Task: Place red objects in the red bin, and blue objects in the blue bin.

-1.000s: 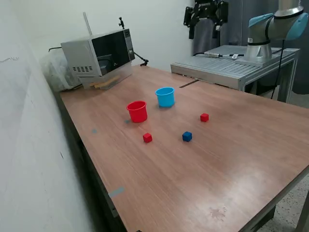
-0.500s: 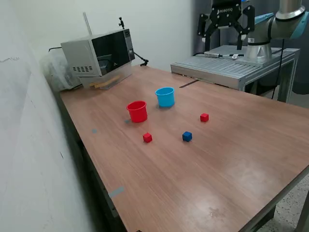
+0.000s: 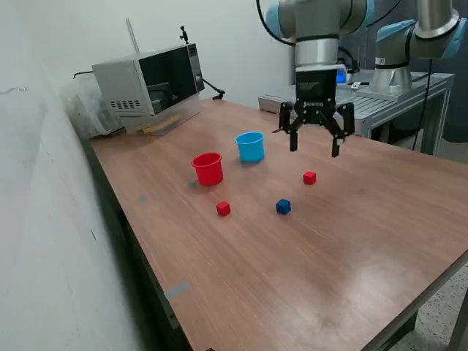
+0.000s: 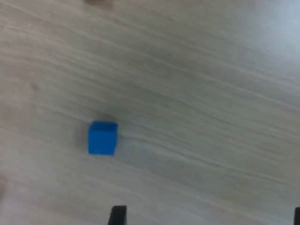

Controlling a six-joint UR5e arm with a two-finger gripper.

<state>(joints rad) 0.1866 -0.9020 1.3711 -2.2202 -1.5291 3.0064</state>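
- Hovering above the wooden table (image 3: 351, 241), the pincer (image 3: 315, 143) hangs with its fingers spread wide and nothing between them.
- Seen from the exterior view, a red cube (image 3: 309, 178) sits on the table just below the pincer, at about 6 o'clock from it.
- A blue cube (image 3: 283, 207) lies near that red cube, at roughly 7 o'clock from it; the wrist view shows this blue cube (image 4: 102, 138) alone on the wood grain, with two dark fingertips at the picture's edge.
- A second red cube (image 3: 223, 208) rests at 9 o'clock from the blue cube, apart from it.
- The red cup (image 3: 208, 168) stands upright at about 11 o'clock from that cube.
- The light blue cup (image 3: 250, 146) stands upright beside the red cup, at its 2 o'clock, not touching.
- A microwave (image 3: 150, 84) occupies the table's far corner.
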